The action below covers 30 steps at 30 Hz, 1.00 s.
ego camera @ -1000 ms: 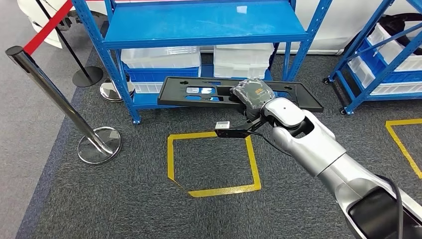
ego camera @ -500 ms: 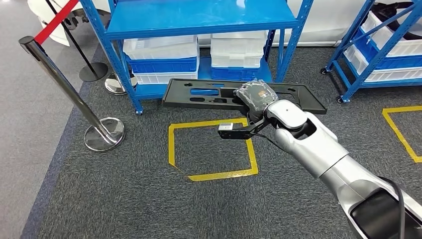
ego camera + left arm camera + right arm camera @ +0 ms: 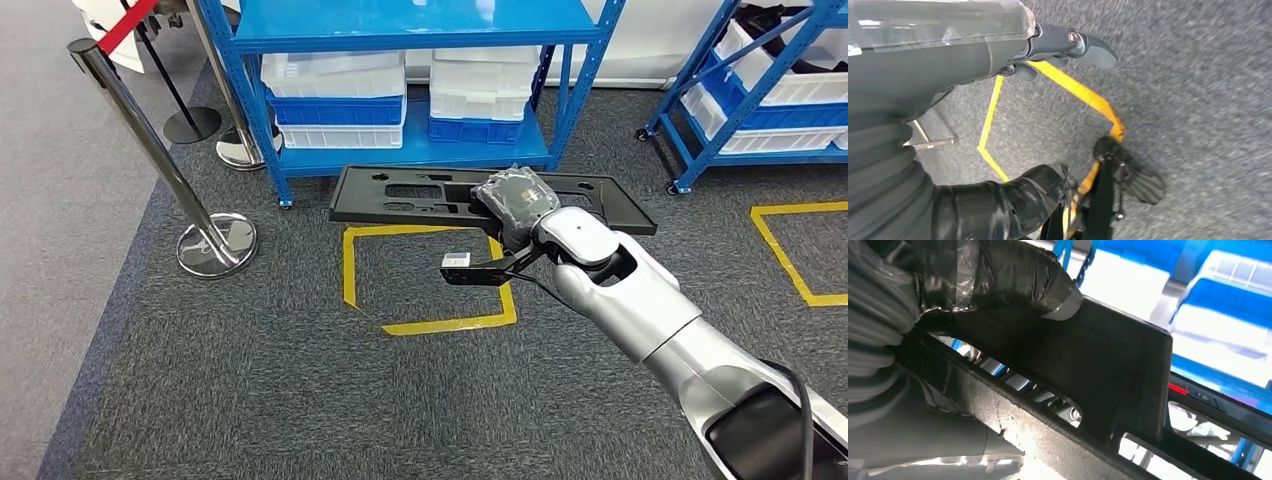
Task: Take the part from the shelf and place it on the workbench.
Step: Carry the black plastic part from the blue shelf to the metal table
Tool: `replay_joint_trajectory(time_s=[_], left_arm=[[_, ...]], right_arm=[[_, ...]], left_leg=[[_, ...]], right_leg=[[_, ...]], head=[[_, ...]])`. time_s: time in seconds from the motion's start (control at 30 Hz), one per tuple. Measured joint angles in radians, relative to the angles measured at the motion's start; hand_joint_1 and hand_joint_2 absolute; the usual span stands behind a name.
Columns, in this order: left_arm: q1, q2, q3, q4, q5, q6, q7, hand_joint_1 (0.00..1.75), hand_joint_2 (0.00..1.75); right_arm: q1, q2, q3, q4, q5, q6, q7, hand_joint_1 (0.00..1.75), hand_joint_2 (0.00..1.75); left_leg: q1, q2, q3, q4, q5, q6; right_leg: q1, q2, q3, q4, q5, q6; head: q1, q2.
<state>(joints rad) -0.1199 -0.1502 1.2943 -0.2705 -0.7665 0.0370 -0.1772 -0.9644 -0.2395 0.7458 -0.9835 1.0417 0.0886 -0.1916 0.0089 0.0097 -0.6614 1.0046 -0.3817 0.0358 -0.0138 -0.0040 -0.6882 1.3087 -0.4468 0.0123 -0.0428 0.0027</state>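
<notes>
The part (image 3: 400, 195) is a long flat black plastic panel with several cut-outs. My right hand (image 3: 515, 200) grips it near its middle and holds it level above the carpet, in front of the blue shelf (image 3: 410, 150). Up close in the right wrist view, the dark wrapped fingers (image 3: 998, 275) press on the panel's top face (image 3: 1118, 365). In the left wrist view my left hand (image 3: 1058, 42) hangs over the carpet with nothing in it.
White and blue bins (image 3: 335, 75) fill the shelf's low tier. A chrome stanchion (image 3: 215, 245) stands at the left. A yellow taped square (image 3: 430, 325) marks the carpet under the part. A second blue rack (image 3: 740, 100) and another yellow outline (image 3: 790, 255) lie to the right.
The whole picture has shifted: the camera has drawn back from the shelf, which now looks farther off. The part stays in my right hand, now over the yellow square.
</notes>
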Motion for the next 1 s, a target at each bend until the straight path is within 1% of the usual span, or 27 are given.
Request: replay_joint_trajectory(time_s=[0.03, 0.07, 0.1, 0.13, 0.17, 0.2, 0.23, 0.27, 0.3, 0.33, 0.37, 0.4, 0.43, 0.47, 0.5, 0.53, 0.57, 0.6, 0.63, 0.67, 0.77, 0.8, 0.9, 1.0], left_arm=[[0.0, 0.0, 0.0, 0.0, 0.0, 0.0, 0.001, 0.0, 1.75], [0.0, 0.0, 0.0, 0.0, 0.0, 0.0, 0.001, 0.0, 1.75], [0.0, 0.0, 0.0, 0.0, 0.0, 0.0, 0.001, 0.0, 1.75], [0.0, 0.0, 0.0, 0.0, 0.0, 0.0, 0.001, 0.0, 1.75], [0.0, 0.0, 0.0, 0.0, 0.0, 0.0, 0.001, 0.0, 1.75], [0.0, 0.001, 0.0, 0.0, 0.0, 0.0, 0.001, 0.0, 1.75], [0.001, 0.002, 0.0, 0.0, 0.0, 0.0, 0.001, 0.0, 1.75], [0.001, 0.002, 0.0, 0.0, 0.0, 0.0, 0.001, 0.0, 1.75], [0.003, 0.003, 0.0, 0.0, 0.0, 0.0, 0.001, 0.0, 1.75], [0.005, 0.002, 0.0, 0.0, 0.0, -0.001, 0.001, 0.0, 1.75], [0.007, 0.002, 0.0, 0.0, 0.0, -0.001, 0.002, 0.0, 1.75], [0.008, 0.002, 0.0, 0.0, 0.0, -0.001, 0.002, 0.0, 1.75], [0.009, 0.002, 0.0, 0.0, 0.0, -0.001, 0.002, 0.0, 1.75], [0.009, 0.002, 0.0, 0.0, 0.0, -0.001, 0.001, 0.0, 1.75], [0.008, 0.003, 0.0, 0.0, 0.0, -0.001, 0.001, 0.0, 1.75], [0.008, 0.004, 0.0, 0.0, 0.0, -0.001, 0.001, 0.0, 1.75], [0.008, 0.004, 0.0, 0.0, 0.0, -0.001, 0.001, 0.0, 1.75], [0.008, 0.004, 0.0, 0.0, 0.0, -0.001, 0.001, 0.0, 1.75], [0.008, 0.004, 0.0, 0.0, 0.0, -0.001, 0.001, 0.0, 1.75], [0.008, 0.004, 0.0, 0.0, 0.0, -0.001, 0.001, 0.0, 1.75], [0.008, 0.004, 0.0, 0.0, 0.0, -0.001, 0.001, 0.0, 1.75], [0.009, 0.004, 0.0, 0.0, 0.0, -0.001, 0.001, 0.0, 1.75], [0.008, 0.004, 0.0, 0.0, 0.0, -0.002, 0.001, 0.0, 1.75], [0.008, 0.004, 0.0, 0.0, 0.0, -0.005, 0.001, 0.0, 1.75]], right_arm=[[0.0, 0.0, 0.0, -0.001, -0.001, 0.0, -0.001, 1.75, 1.75], [-0.001, 0.0, -0.001, -0.004, -0.004, 0.0, -0.002, 1.75, 1.75], [-0.002, 0.0, -0.002, -0.007, -0.007, 0.0, -0.004, 1.75, 1.75], [-0.004, -0.001, -0.004, -0.009, -0.01, 0.0, -0.005, 1.75, 1.75], [-0.005, -0.001, -0.005, -0.011, -0.012, 0.0, -0.007, 1.75, 1.75], [-0.005, -0.001, -0.006, -0.012, -0.013, 0.0, -0.007, 1.75, 1.75], [-0.006, -0.001, -0.006, -0.012, -0.014, 0.0, -0.008, 1.75, 1.75], [-0.006, -0.001, -0.006, -0.012, -0.014, 0.001, -0.009, 1.75, 1.75], [-0.007, -0.001, -0.006, -0.012, -0.015, 0.001, -0.009, 1.75, 1.75], [-0.007, -0.001, -0.006, -0.012, -0.015, 0.001, -0.01, 1.75, 1.75], [-0.007, -0.002, -0.006, -0.012, -0.015, 0.001, -0.01, 1.75, 1.75], [-0.007, -0.002, -0.006, -0.012, -0.015, 0.001, -0.01, 1.75, 1.75], [-0.006, -0.002, -0.006, -0.012, -0.015, 0.001, -0.011, 1.75, 1.75], [-0.005, -0.002, -0.006, -0.012, -0.015, 0.002, -0.012, 1.75, 1.75], [-0.005, -0.002, -0.006, -0.012, -0.015, 0.002, -0.013, 1.75, 1.75], [-0.005, -0.002, -0.006, -0.012, -0.015, 0.002, -0.013, 1.75, 1.75], [-0.006, -0.002, -0.006, -0.012, -0.015, 0.001, -0.013, 1.75, 1.75], [-0.007, -0.003, -0.006, -0.012, -0.015, 0.001, -0.013, 1.75, 1.75], [-0.007, -0.003, -0.006, -0.012, -0.015, 0.001, -0.013, 1.75, 1.75], [-0.008, -0.003, -0.006, -0.012, -0.015, 0.001, -0.012, 1.75, 1.75], [-0.008, -0.006, -0.006, -0.012, -0.015, 0.002, -0.013, 1.75, 1.75], [-0.008, -0.006, -0.006, -0.012, -0.015, 0.002, -0.014, 1.75, 1.75], [-0.008, -0.008, -0.006, -0.012, -0.015, 0.002, -0.016, 1.75, 1.75], [-0.008, -0.009, -0.006, -0.012, -0.015, 0.002, -0.017, 1.75, 1.75]], left_leg=[[-0.001, 0.0, -0.013, 0.005, 0.009, -0.004], [-0.003, 0.0, -0.022, 0.011, 0.015, -0.008], [-0.004, 0.0, -0.028, 0.016, 0.022, -0.013], [-0.005, 0.0, -0.031, 0.017, 0.03, -0.019], [-0.005, 0.001, -0.033, 0.016, 0.039, -0.025], [-0.004, 0.0, -0.036, 0.016, 0.043, -0.031], [-0.003, -0.001, -0.042, 0.022, 0.035, -0.037], [-0.002, -0.002, -0.052, 0.045, 0.01, -0.042], [0.001, -0.004, -0.068, 0.089, -0.03, -0.046], [0.002, -0.004, -0.088, 0.149, -0.074, -0.05], [0.004, -0.004, -0.108, 0.217, -0.11, -0.054], [0.005, -0.004, -0.119, 0.268, -0.126, -0.057], [0.006, -0.004, -0.116, 0.289, -0.123, -0.059], [0.006, -0.004, -0.092, 0.272, -0.106, -0.059], [0.006, -0.004, -0.05, 0.217, -0.083, -0.056], [0.006, -0.004, -0.002, 0.148, -0.07, -0.052], [0.004, -0.005, 0.038, 0.088, -0.062, -0.047], [0.002, -0.006, 0.063, 0.048, -0.061, -0.042], [0.0, -0.006, 0.072, 0.03, -0.066, -0.037], [0.0, -0.006, 0.072, 0.024, -0.064, -0.036], [0.001, -0.006, 0.07, 0.015, -0.061, -0.035], [0.0, -0.006, 0.069, 0.015, -0.061, -0.033], [-0.002, -0.006, 0.066, 0.016, -0.057, -0.028], [-0.003, -0.006, 0.064, 0.016, -0.055, -0.024]], right_leg=[[0.002, 0.0, 0.051, -0.059, 0.0, -0.004], [0.004, 0.0, 0.108, -0.137, -0.028, -0.009], [0.007, -0.001, 0.154, -0.205, -0.063, -0.014], [0.01, 0.0, 0.186, -0.257, -0.093, -0.019], [0.011, 0.0, 0.195, -0.281, -0.102, -0.024], [0.01, -0.002, 0.191, -0.284, -0.096, -0.031], [0.007, -0.004, 0.186, -0.287, -0.087, -0.038], [0.004, -0.006, 0.181, -0.29, -0.077, -0.046], [0.003, -0.008, 0.173, -0.291, -0.068, -0.052], [0.003, -0.008, 0.164, -0.29, -0.061, -0.056], [0.004, -0.008, 0.154, -0.288, -0.054, -0.058], [0.005, -0.008, 0.145, -0.285, -0.049, -0.058], [0.005, -0.007, 0.136, -0.282, -0.045, -0.057], [0.005, -0.006, 0.13, -0.279, -0.042, -0.055], [0.005, -0.006, 0.125, -0.275, -0.04, -0.054], [0.005, -0.007, 0.122, -0.273, -0.04, -0.051], [0.006, -0.007, 0.119, -0.27, -0.039, -0.048], [0.007, -0.008, 0.117, -0.269, -0.037, -0.044], [0.009, -0.008, 0.115, -0.268, -0.035, -0.039], [0.011, -0.008, 0.113, -0.268, -0.034, -0.038], [0.013, -0.007, 0.111, -0.269, -0.03, -0.041], [0.012, -0.007, 0.111, -0.271, -0.028, -0.039], [0.01, -0.007, 0.11, -0.275, -0.022, -0.031], [0.009, -0.008, 0.11, -0.278, -0.018, -0.025]], head=[[0.0, 0.0], [0.0, 0.0], [-0.001, 0.0], [-0.001, 0.0], [-0.001, 0.0], [-0.001, 0.0], [-0.001, 0.0], [-0.002, 0.0], [-0.002, 0.0], [-0.002, 0.0], [-0.002, 0.0], [-0.002, 0.0], [-0.002, 0.0], [-0.002, 0.0], [-0.002, 0.0], [-0.002, 0.0], [-0.002, 0.0], [-0.002, 0.0], [-0.002, 0.0], [-0.002, 0.0], [-0.001, 0.0], [-0.001, 0.0], [-0.001, 0.0], [-0.001, 0.0]])
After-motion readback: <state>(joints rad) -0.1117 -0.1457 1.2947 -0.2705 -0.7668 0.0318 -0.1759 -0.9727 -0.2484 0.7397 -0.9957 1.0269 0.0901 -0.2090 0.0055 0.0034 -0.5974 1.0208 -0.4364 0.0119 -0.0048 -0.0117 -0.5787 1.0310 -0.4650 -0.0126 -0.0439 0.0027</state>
